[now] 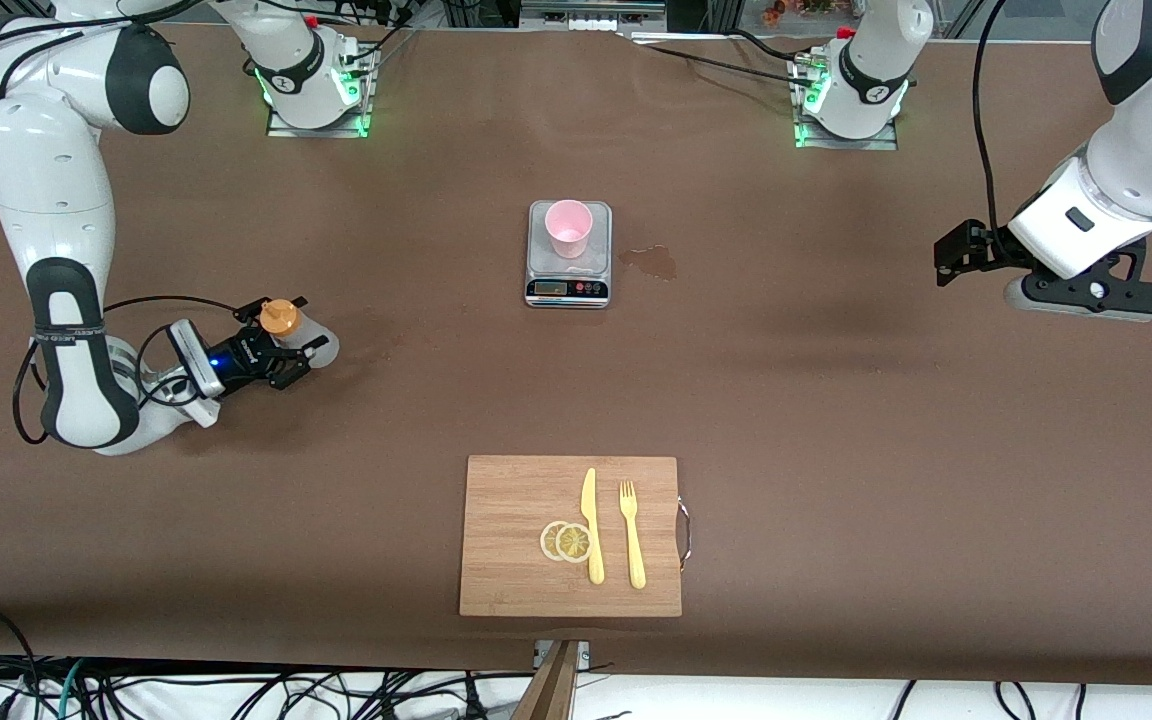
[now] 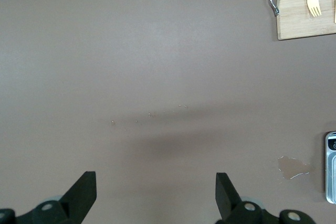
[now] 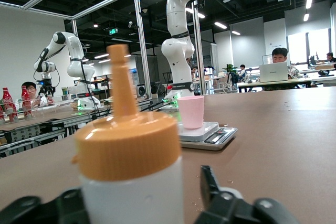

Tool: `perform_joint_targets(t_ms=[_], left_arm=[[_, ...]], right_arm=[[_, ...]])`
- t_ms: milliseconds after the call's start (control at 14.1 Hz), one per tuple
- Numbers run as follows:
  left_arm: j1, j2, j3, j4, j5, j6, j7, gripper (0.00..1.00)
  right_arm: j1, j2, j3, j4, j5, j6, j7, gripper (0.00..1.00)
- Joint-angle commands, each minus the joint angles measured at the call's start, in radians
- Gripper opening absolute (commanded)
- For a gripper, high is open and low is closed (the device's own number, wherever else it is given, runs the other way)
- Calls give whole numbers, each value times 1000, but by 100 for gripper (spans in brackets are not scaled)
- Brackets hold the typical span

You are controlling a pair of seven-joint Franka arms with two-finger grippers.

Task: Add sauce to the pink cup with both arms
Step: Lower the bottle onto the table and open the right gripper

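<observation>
The sauce (image 1: pixel 298 333) stands upright on the table toward the right arm's end, between the fingers of the right gripper (image 1: pixel 288 345), which stand a little apart from its sides rather than clamped. The pink cup (image 1: pixel 569 228) sits on the grey scale (image 1: pixel 568 282) mid-table. The left gripper (image 1: pixel 958 252) waits above bare tabletop at the left arm's end, fingers spread wide.

Your two arms are white, rounded shells with dark grey joint caps and black cables along them. The right gripper (image 1: pixel 288 348) is black with a blue light at its wrist; the left gripper (image 1: pixel 956 256) is black, on a white-and-black flange.
</observation>
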Motion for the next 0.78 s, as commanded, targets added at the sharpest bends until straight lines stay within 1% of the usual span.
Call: perform_joint_targets(t_ms=[0, 71, 212, 354, 495, 708], left_arm=[[0, 10, 0, 25, -22, -22, 19, 100], [0, 10, 0, 25, -22, -22, 19, 100], [0, 10, 2, 25, -22, -22, 17, 100], [0, 10, 0, 25, -22, -22, 14, 100], [0, 10, 0, 25, -22, -22, 14, 100], [0, 9, 0, 25, -22, -22, 13, 100]], right_arm=[[-19, 15, 13, 28, -2, -25, -16, 100], [-26, 14, 13, 28, -5, -27, -27, 100], [-39, 14, 7, 28, -40, -42, -47, 100], [-43, 14, -11, 21, -63, -68, -97, 100], [-49, 9, -51, 22, -91, -82, -113, 100], [-55, 4, -114, 27, -90, -114, -160, 100]])
